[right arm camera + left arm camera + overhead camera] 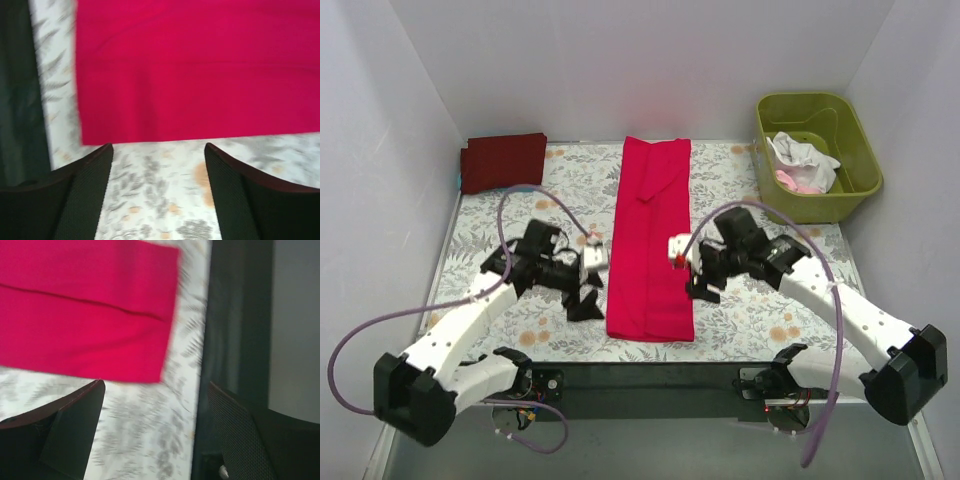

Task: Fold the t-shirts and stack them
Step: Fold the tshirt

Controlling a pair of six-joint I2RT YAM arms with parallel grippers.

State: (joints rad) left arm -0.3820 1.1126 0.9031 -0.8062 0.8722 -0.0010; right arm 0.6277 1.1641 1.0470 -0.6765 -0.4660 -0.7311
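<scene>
A crimson red t-shirt (652, 240) lies folded into a long narrow strip down the middle of the floral cloth. My left gripper (586, 298) hovers just left of its near end and is open with nothing between its fingers. The left wrist view shows the near corner of the red t-shirt (90, 315) beyond the left gripper (155, 390). My right gripper (703, 288) stands open just right of the strip. In the right wrist view the red t-shirt's edge (200, 80) lies ahead of the right gripper (157, 150). A folded dark maroon t-shirt (503, 160) rests at the far left corner.
An olive-green tub (860, 150) at the far right holds crumpled white and pale pink t-shirts (800, 165). The floral table cloth (760, 320) covers the table. White walls close in the sides and back. A dark strip (235, 315) runs along the table's near edge.
</scene>
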